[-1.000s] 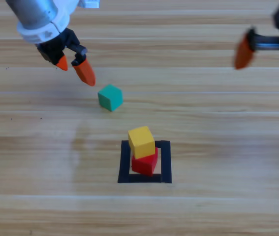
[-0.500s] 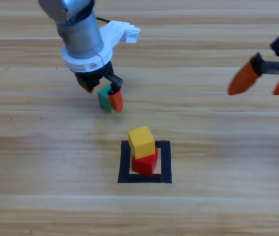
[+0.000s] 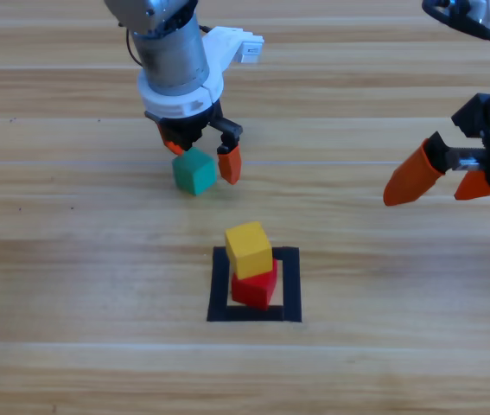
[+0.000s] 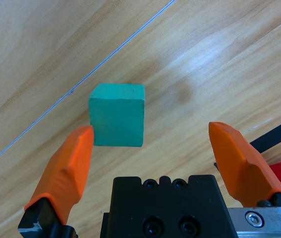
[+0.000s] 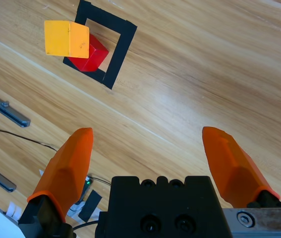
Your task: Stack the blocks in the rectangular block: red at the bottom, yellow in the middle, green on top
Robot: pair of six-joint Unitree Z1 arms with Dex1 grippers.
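Note:
The green cube [image 3: 194, 171] lies on the table behind and left of the black tape square [image 3: 219, 287]. My left gripper [image 3: 202, 157] is down over it, open, one jaw on each side. In the left wrist view the green cube [image 4: 118, 115] sits close against the left one of the gripper's [image 4: 152, 130] jaws, with a wide gap to the other. Inside the square the yellow cube [image 3: 249, 249] rests on the red cube [image 3: 256, 285], turned slightly askew. My right gripper [image 3: 430, 192] hangs open at the right, holding nothing.
The right wrist view looks down past the open right gripper [image 5: 147, 133] at the yellow cube [image 5: 66, 38], the red cube [image 5: 91, 57] and the tape square [image 5: 123, 47]. Cables and metal rails lie on the table there.
The left gripper came from the far left to the green cube and now straddles it. The right gripper moved down and left, further into the picture. The stack is unmoved.

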